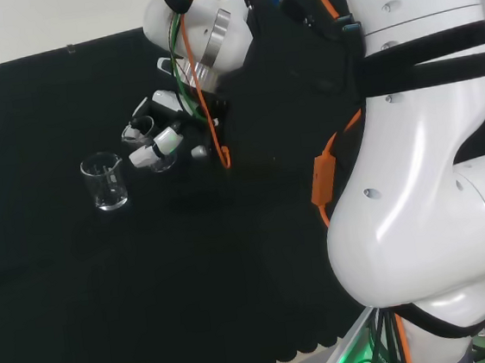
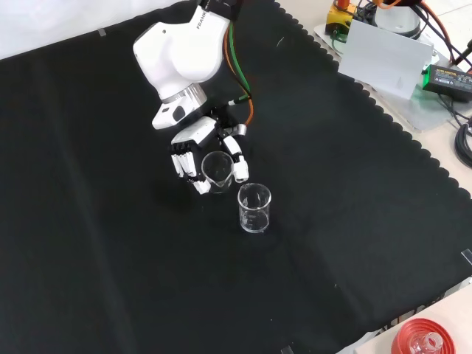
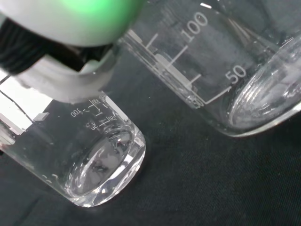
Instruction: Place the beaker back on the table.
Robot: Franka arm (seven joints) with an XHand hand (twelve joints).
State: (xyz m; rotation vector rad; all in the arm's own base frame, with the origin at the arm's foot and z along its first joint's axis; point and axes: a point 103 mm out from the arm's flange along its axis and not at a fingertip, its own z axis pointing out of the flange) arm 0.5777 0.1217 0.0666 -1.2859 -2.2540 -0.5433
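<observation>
Two clear glass beakers show. One beaker (image 2: 254,209) stands upright on the black cloth (image 2: 88,221); the head view has it (image 1: 104,183) just left of the hand. The hand (image 2: 193,151) has its fingers and thumb curled round the other beaker (image 2: 216,169), held low over the cloth beside the standing one. In the head view the hand (image 1: 157,125) holds this beaker (image 1: 155,156) with its mouth tilted. The wrist view shows the held beaker (image 3: 221,70) large and close, with printed scale marks, and the standing beaker (image 3: 94,160) beyond a white finger (image 3: 61,70).
In the front view a white box (image 2: 383,59) and a green device (image 2: 446,77) lie past the cloth's scalloped edge at the upper right. A red ribbed ring (image 2: 424,339) with a flask sits at the lower right corner. Orange cable (image 1: 210,124) hangs by the wrist.
</observation>
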